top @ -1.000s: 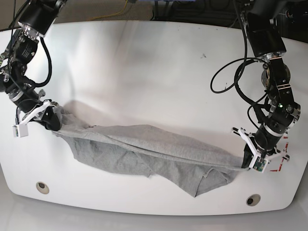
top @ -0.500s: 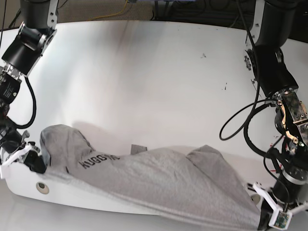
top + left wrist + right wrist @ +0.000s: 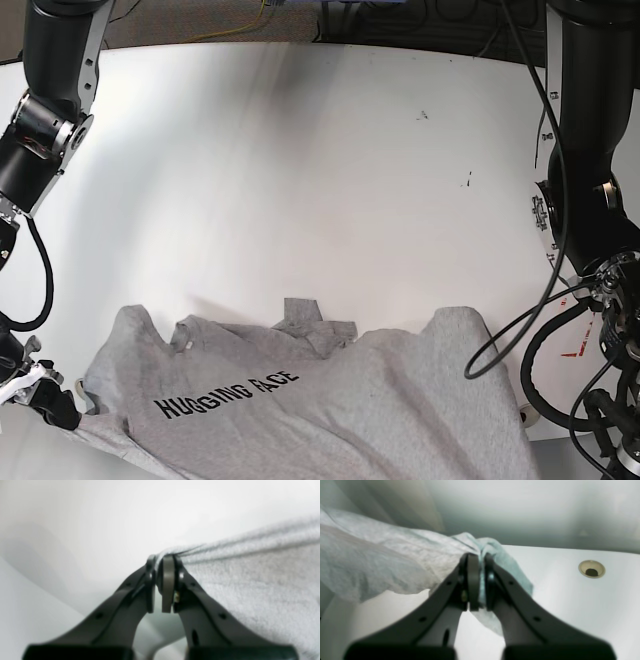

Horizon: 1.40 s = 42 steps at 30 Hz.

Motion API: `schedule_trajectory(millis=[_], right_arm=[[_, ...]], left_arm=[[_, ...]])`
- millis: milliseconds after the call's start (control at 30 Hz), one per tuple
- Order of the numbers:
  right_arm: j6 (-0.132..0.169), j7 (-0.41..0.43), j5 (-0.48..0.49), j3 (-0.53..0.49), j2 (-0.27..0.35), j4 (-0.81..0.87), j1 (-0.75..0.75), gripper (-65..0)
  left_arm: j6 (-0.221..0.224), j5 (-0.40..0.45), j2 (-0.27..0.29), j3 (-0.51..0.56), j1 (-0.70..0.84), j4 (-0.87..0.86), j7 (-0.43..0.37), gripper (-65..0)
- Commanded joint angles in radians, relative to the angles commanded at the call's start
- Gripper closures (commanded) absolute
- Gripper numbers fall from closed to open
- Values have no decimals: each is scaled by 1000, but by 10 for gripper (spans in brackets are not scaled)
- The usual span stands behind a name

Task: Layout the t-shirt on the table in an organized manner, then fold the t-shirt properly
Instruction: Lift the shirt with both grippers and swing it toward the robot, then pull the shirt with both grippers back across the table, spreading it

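At the far left of the base view, the right arm's black pincer (image 3: 52, 402) sits low at the near-left corner of the glossy white surface (image 3: 300, 180), pinching a bunched corner of the soft heather-grey short-sleeved t-shirt (image 3: 330, 400). In the right wrist view, that pincer (image 3: 478, 580) has its pads pressed together on a thin fold of the grey cloth (image 3: 382, 557), and a round grey grommet (image 3: 591, 568) shows in the surface to its right.

The t-shirt lies along the near edge of the surface, its long axis running left to right between the two arms. It is rumpled, with a small folded flap (image 3: 300, 315) sticking up at the middle of its far edge. Black printed capitals on the left half read "HUGGING FACE" (image 3: 226, 393), slanting up toward the right.

Farther back, the bare white top carries a few small dark specks (image 3: 423, 115). Cables (image 3: 250, 20) trail beyond the far edge.

At the right, black looping cables (image 3: 540, 350) hang from the left arm, partly over the shirt's right end, and a bit of red marking (image 3: 575, 352) shows by them. The left pincer itself is out of the base view; in the left wrist view, the left pincer (image 3: 160, 580) is closed on the hem of the grey cloth (image 3: 250, 580), which stretches away to the right.
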Motion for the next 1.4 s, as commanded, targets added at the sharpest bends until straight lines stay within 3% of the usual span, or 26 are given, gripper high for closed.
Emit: schedule_trajectory(millis=[267, 500, 733, 1067, 1267, 1400], right_arm=[[0, 0, 68, 109, -6, 158, -334, 0], [0, 0, 112, 198, -80, 275, -631, 0], [-2, 0, 117, 213, -164, 391, -861, 0], [-2, -2, 117, 207, -204, 433, -1069, 0], [-3, -14, 118, 206, -204, 439, -1135, 0], [-5, -69, 118, 206, -210, 436, -1158, 0]], left_arm=[[-3, -3, -41, -18, 222, 120, 112, -30], [-11, -5, -38, -117, 519, 158, 117, -29], [-107, -5, -20, -195, 776, 161, 117, -26], [-107, -5, 34, -333, 1071, 163, 117, -26], [-107, -5, 35, -350, 1186, 163, 114, -26], [-107, -5, 35, -350, 1280, 163, 114, -26]])
